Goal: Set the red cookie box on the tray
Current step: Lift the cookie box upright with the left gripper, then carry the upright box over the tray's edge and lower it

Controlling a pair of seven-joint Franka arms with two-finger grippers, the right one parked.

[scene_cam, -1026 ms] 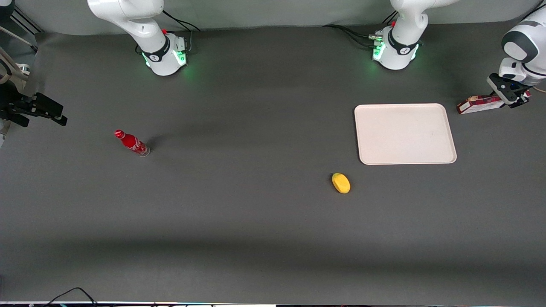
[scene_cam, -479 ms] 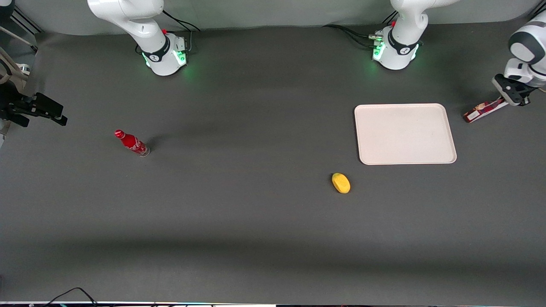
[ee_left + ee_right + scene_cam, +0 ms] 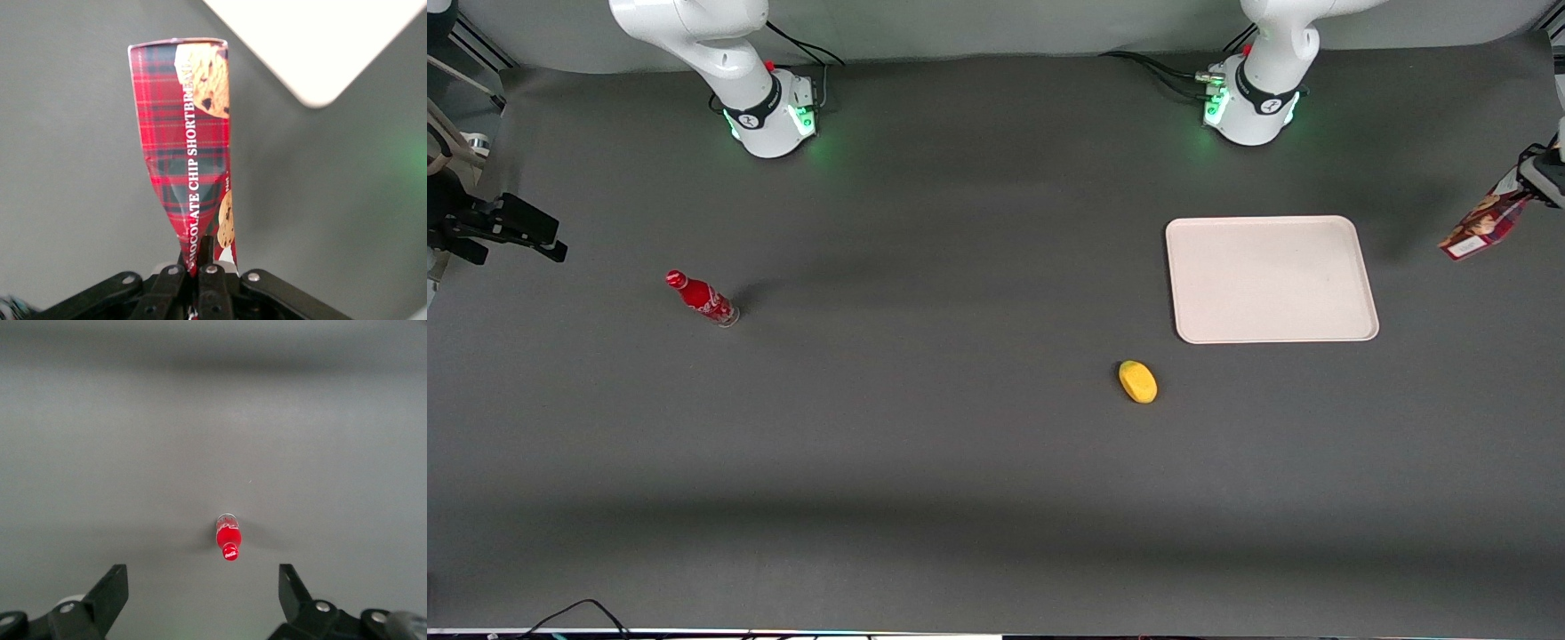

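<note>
Plainly "CHOCOLATE CHIP SHORTBREAD" red cookie box (image 3: pixel 190 150), gripper (image 3: pixel 207 267) jaws clamped.

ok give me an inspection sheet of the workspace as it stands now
surface: dark grey table
job's things: red cookie box lifted, hanging tilted from the hand, creased near the grip; tray bare
clutter: red bottle upright toward the parked arm's end; yellow object nearer the front camera than the tray
grippers: hand shut on the box's end, above the table beside the tray
cables: black cables at the arm bases
surroundings: nothing seen
</note>
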